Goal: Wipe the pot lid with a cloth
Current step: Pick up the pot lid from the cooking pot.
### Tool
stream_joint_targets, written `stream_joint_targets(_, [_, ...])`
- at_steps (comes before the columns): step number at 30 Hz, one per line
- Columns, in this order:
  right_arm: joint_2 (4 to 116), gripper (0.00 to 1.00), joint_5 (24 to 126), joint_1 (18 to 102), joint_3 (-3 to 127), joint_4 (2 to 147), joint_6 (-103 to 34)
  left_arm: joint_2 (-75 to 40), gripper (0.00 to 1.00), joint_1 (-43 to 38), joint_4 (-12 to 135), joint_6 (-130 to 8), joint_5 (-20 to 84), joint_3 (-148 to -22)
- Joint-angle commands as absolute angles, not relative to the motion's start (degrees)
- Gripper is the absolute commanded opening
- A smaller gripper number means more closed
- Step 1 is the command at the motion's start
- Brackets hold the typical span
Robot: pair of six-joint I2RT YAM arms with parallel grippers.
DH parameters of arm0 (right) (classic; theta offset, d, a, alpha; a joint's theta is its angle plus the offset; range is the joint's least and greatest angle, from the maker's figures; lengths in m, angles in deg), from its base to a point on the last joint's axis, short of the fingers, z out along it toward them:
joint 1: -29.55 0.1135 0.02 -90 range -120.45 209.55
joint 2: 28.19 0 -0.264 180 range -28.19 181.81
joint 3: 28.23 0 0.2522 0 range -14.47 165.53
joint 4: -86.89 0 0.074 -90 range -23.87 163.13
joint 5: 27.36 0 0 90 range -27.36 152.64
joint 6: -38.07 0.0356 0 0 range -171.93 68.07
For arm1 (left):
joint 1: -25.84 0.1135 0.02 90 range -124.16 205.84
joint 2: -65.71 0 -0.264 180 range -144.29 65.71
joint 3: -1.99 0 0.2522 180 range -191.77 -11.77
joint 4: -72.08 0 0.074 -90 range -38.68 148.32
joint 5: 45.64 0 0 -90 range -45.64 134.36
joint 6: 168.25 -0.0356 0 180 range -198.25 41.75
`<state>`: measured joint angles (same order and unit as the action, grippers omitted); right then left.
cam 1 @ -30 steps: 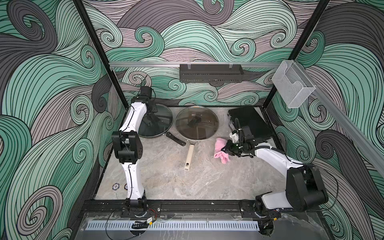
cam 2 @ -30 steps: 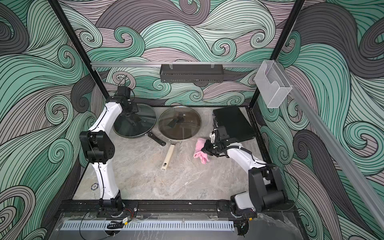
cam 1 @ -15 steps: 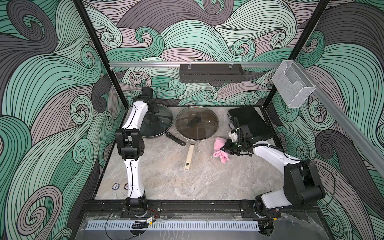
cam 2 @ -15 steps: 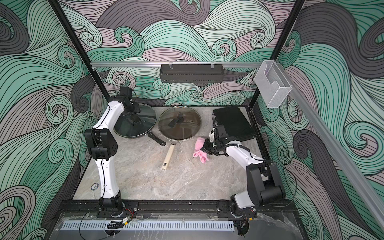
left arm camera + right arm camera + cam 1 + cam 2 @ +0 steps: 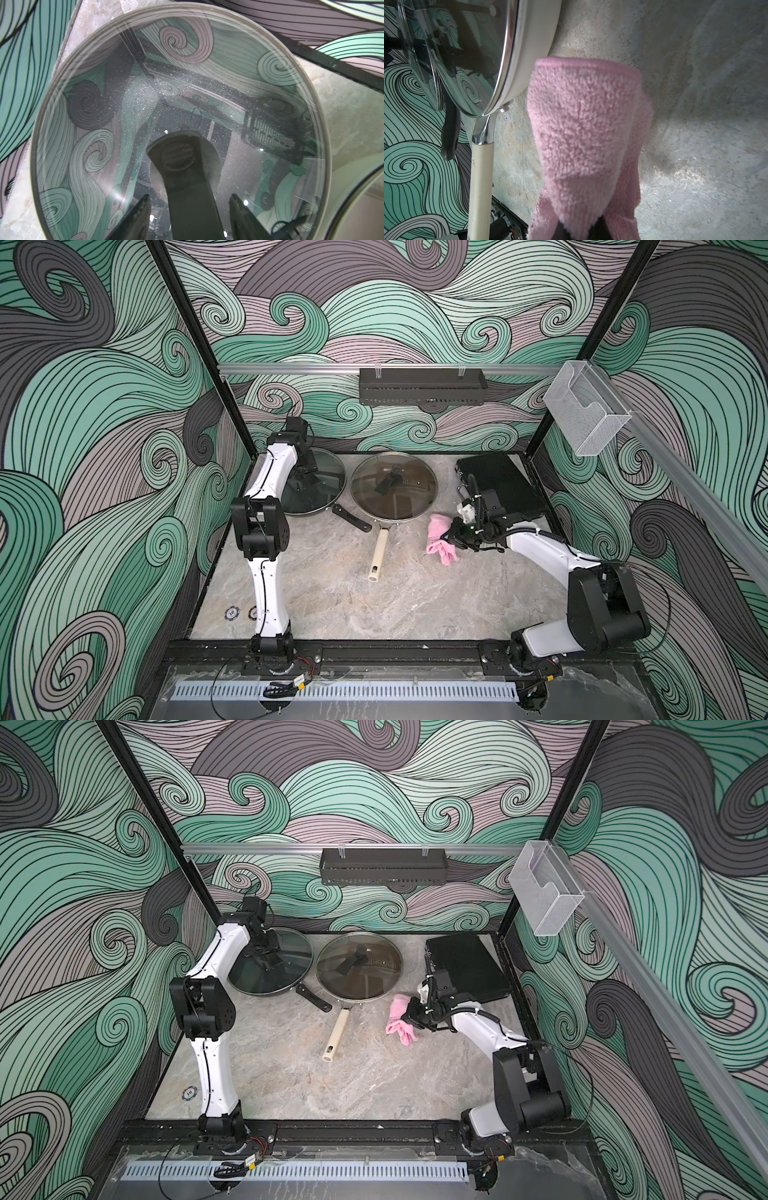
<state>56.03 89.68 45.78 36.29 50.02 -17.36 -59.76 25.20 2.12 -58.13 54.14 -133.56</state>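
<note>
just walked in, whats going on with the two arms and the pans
The left gripper hangs over the glass lid of the dark pan, its open jaws on either side of the lid's black handle, not gripping it. The right gripper is shut on the pink cloth, holding it beside the cream-handled pan. The cloth touches neither lid.

- Walls [image 5: 104,414] all round: wave swirls in teal, mauve and dark grey fill the left, top and right of the frame in both top views.
- Black posts [image 5: 200,348] climb diagonally at upper left and upper right.
- A silver rail [image 5: 291,369] crosses the back wall at upper centre, and a black perforated rack [image 5: 422,386] hangs from it.
- At upper right, a white wire-mesh bin [image 5: 584,416] hangs on the side rail.
- Down the centre lies a grey-beige marbled tabletop [image 5: 332,597], evenly lit, with soft shadows.
- At the bottom edge, a white slotted strip [image 5: 345,691] runs just below a black base rail [image 5: 395,651].
</note>
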Motion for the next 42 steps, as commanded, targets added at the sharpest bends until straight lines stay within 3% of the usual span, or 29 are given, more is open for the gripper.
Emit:
stream_joint_targets(1, [54.9, 0.0, 90.4, 46.1, 35.9, 50.8, -16.8, -58.5, 0.59, 25.5, -3.6, -59.2, 58.8, -132.0])
stream_joint_targets(12, [54.8, 0.0, 90.8, 46.1, 35.7, 51.4, -16.3, -54.5, 0.53, 26.9, -3.4, -60.9, 60.1, -126.1])
stream_joint_targets(20, [55.5, 0.0, 91.1, 46.0, 35.7, 51.9, -16.2, -52.1, 0.55, 27.4, -1.0, -63.3, 59.2, -123.6])
stream_joint_targets(42, [57.9, 0.0, 90.9, 46.2, 36.7, 52.3, -15.6, -61.0, 0.56, 27.4, 0.4, -66.2, 55.9, -134.7])
